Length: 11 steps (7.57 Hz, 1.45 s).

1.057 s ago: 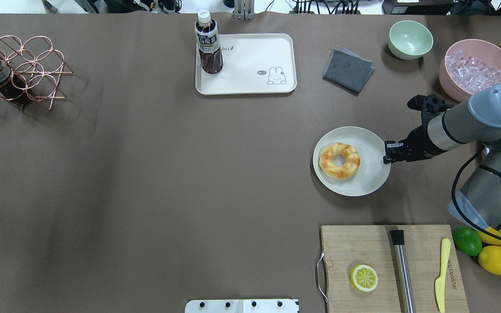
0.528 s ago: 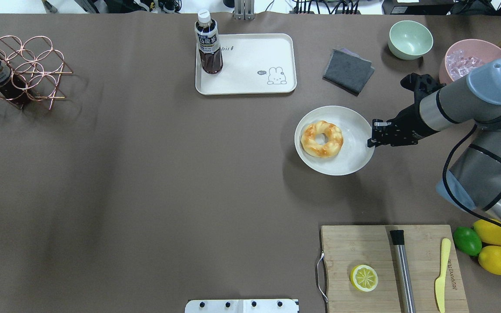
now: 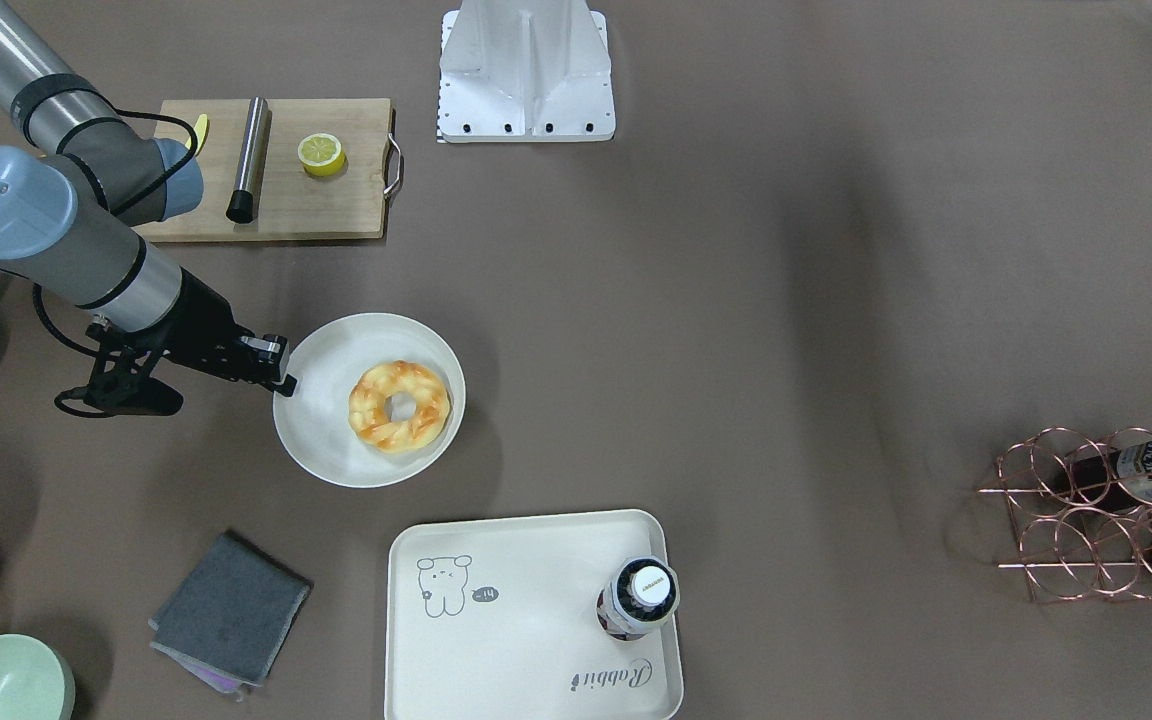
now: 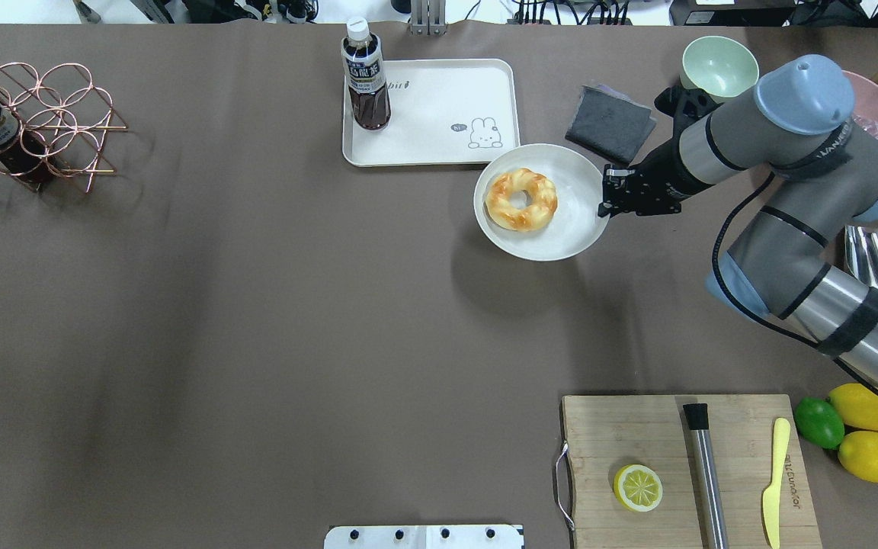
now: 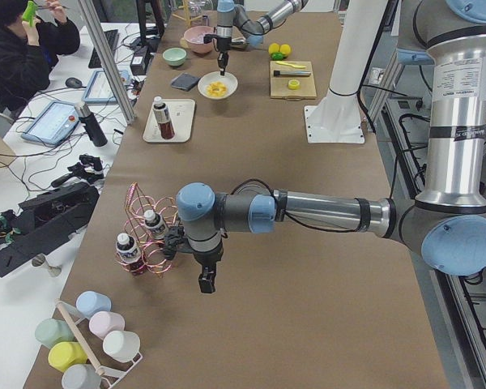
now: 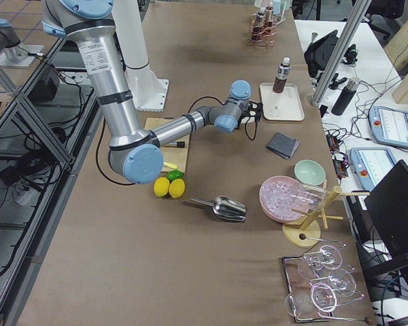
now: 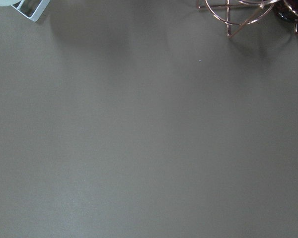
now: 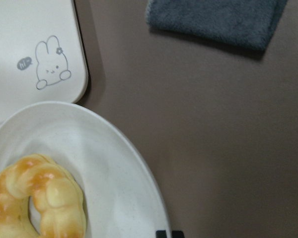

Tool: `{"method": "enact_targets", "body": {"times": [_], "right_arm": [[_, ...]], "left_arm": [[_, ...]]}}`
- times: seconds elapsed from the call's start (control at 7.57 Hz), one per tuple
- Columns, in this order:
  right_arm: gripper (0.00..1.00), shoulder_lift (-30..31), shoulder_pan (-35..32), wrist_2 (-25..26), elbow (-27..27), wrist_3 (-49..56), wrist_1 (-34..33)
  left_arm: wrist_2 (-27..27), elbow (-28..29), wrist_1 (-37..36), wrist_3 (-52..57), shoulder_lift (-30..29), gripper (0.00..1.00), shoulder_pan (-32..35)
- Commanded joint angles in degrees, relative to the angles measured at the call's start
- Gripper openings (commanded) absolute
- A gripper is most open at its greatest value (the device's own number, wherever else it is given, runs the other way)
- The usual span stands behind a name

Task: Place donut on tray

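A long table (image 5: 308,267) under a brown cover runs up the middle of the left side view. At its left stands a white desk (image 5: 16,174) with a tablet (image 5: 53,121), and a person (image 5: 16,49) sits at upper left. The right side view shows tiled floor (image 6: 20,8) at upper left and a dark monitor (image 6: 398,210) at lower right.

One donut (image 4: 521,200), one plate (image 4: 572,229), one tray (image 4: 439,114) and one cutting board (image 4: 622,435) are counted on the worktop (image 4: 256,305). Three bottles (image 4: 365,76) are seen: one on the tray, two in the wire rack (image 4: 50,114). Two bowls (image 4: 719,69), two whole lemons (image 4: 873,456), one lime (image 4: 818,422) and one lemon half (image 4: 638,487) are counted.
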State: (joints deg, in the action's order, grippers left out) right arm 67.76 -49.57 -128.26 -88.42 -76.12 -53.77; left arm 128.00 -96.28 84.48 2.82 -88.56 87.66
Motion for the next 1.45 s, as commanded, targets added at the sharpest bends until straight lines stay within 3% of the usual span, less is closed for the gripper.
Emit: {"method": "enact_targets", "body": {"times": [0.0, 0.26, 0.92, 1.32], "right_arm": [[0.0, -8.4, -0.62, 0.11, 7.61, -3.05, -0.28], [0.0, -13.95, -1.14, 0.81, 15.17, -2.46, -0.28], [0.0, -27.82, -0.97, 4.59, 33.98, -1.66, -0.02], [0.0, -32.76, -1.85, 5.38, 40.49, -1.66, 0.33]], "left_arm": [[0.23, -0.66, -0.02, -0.01, -0.21, 0.98, 0.05], [5.49, -3.39, -0.2, -0.01, 0.84, 0.98, 0.4], [5.42, -3.3, -0.2, -0.09, 0.22, 0.98, 0.49], [5.42, -3.22, -0.2, -0.09, 0.4, 0.98, 0.58]]}}
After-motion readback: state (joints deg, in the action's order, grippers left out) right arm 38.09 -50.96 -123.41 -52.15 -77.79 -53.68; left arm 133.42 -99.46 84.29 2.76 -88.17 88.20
